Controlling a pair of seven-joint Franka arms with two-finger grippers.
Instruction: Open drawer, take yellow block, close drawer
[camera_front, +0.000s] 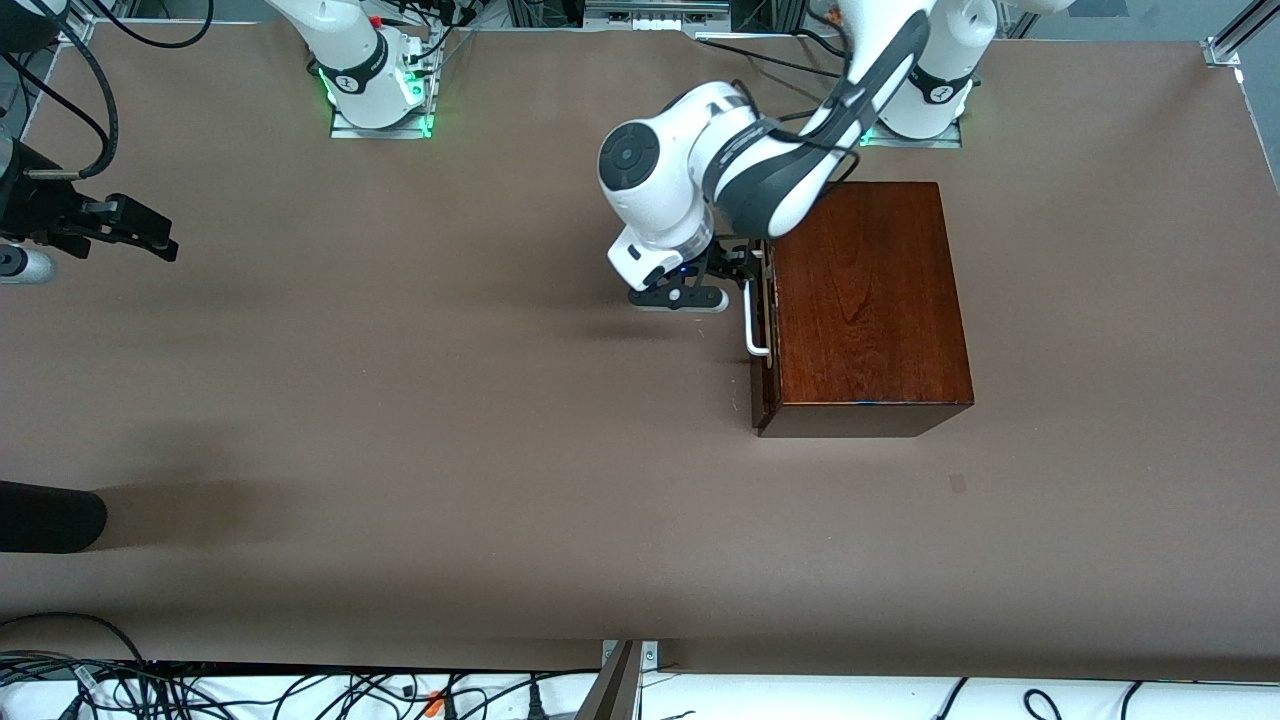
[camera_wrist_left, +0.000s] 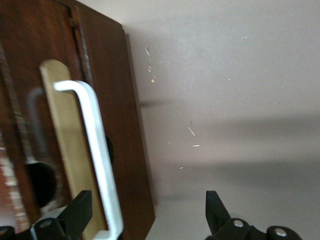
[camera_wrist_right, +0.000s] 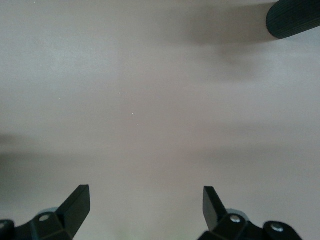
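Left gripper (camera_wrist_left: 147, 220) spread wide, hovering in front of the shut drawer (camera_front: 762, 330), one fingertip (camera_wrist_left: 80, 207) beside its white handle (camera_wrist_left: 97, 155). Right gripper (camera_wrist_right: 146, 207) also spread wide, waiting over bare table (camera_front: 400, 400). Yellow block nowhere visible.

- Table (camera_front: 400, 420): brown surface, plain.
- Black rounded object (camera_front: 50, 517): at table edge, toward the right arm's end.
- Cables (camera_front: 250, 690): tangled, along the table's edge nearest the front camera.
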